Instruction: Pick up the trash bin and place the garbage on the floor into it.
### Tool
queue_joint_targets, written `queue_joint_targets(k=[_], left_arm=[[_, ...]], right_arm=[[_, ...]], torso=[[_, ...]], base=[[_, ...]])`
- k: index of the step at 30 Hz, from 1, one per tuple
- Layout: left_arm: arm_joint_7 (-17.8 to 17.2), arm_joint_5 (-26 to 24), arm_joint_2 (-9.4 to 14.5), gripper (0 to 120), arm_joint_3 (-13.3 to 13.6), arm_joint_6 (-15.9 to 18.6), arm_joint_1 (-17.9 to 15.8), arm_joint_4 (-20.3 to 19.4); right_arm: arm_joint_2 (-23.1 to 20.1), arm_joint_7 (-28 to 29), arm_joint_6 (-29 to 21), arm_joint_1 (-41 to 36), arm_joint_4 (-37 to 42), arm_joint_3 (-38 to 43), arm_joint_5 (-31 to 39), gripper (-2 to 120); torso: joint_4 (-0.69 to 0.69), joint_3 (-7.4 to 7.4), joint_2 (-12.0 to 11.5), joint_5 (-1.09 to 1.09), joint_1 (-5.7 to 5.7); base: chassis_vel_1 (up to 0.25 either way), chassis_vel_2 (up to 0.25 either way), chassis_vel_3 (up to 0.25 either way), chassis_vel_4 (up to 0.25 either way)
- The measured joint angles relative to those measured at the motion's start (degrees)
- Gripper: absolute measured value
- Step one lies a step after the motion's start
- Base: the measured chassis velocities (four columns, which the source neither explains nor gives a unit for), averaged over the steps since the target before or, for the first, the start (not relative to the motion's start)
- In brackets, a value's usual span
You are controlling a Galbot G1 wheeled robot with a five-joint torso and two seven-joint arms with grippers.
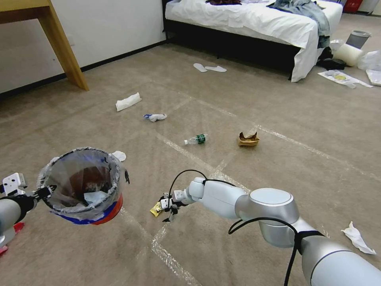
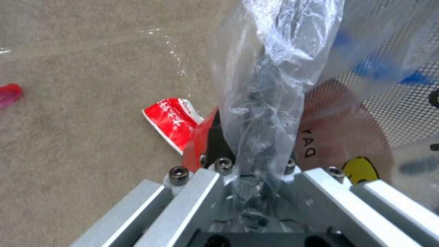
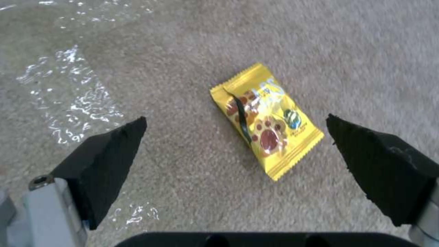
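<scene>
My left gripper (image 1: 45, 192) is shut on the rim of the trash bin (image 1: 85, 186), a red bucket with a blue band and a clear bag liner, held off the floor at the lower left. Tissue lies inside it. The bag (image 2: 265, 103) is pinched between the left fingers. My right gripper (image 1: 166, 206) hangs open just above a yellow wrapper (image 3: 265, 120) on the carpet, which lies between its two black pads (image 3: 105, 161). More garbage lies beyond: a green-labelled bottle (image 1: 196, 139), a torn brown paper bag (image 1: 248, 138), white tissues (image 1: 128, 101) and a blue-white scrap (image 1: 155, 117).
A red wrapper (image 2: 171, 120) lies on the floor left of the bin. Another tissue (image 1: 358, 238) lies at the right. A wooden table leg (image 1: 63, 47) stands at the back left, a bed (image 1: 254, 24) at the back, with slippers (image 1: 209, 68) before it. Shiny tape lines (image 1: 190, 155) cross the carpet.
</scene>
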Motion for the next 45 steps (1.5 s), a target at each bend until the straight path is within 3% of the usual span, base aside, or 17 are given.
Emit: queue_joint_targets(k=[11, 19, 27, 45], left_arm=[[0.4, 0.6, -0.3, 0, 0.5, 0.0, 0.0, 0.0], [0.6, 0.9, -0.6, 0, 0.7, 0.0, 0.0, 0.0], [0.8, 1.5, -0.8, 0, 1.4, 0.0, -0.2, 0.2], [1.0, 2.7, -1.6, 0, 3.5, -0.1, -1.3, 0.7]], right_arm=[[0.0, 5.2, -4.9, -0.4, 3.0, -2.0, 8.2, 100], [0.0, 11.8, -9.8, -1.0, 4.7, -2.8, 11.9, 100], [0.0, 18.1, -16.1, -1.9, 7.5, -2.9, 20.3, 100], [0.0, 24.0, -20.5, -4.0, 7.9, -2.2, 22.7, 100]], torso=[[0.01, 0.0, 0.0, 0.0, 0.0], [0.01, 0.0, 0.0, -0.01, 0.0], [0.01, 0.0, 0.0, -0.01, 0.0], [0.0, 0.0, 0.0, 0.0, 0.0]], base=[[0.0, 0.0, 0.0, 0.0], [0.0, 0.0, 0.0, 0.0], [0.0, 0.0, 0.0, 0.0], [0.0, 0.0, 0.0, 0.0]])
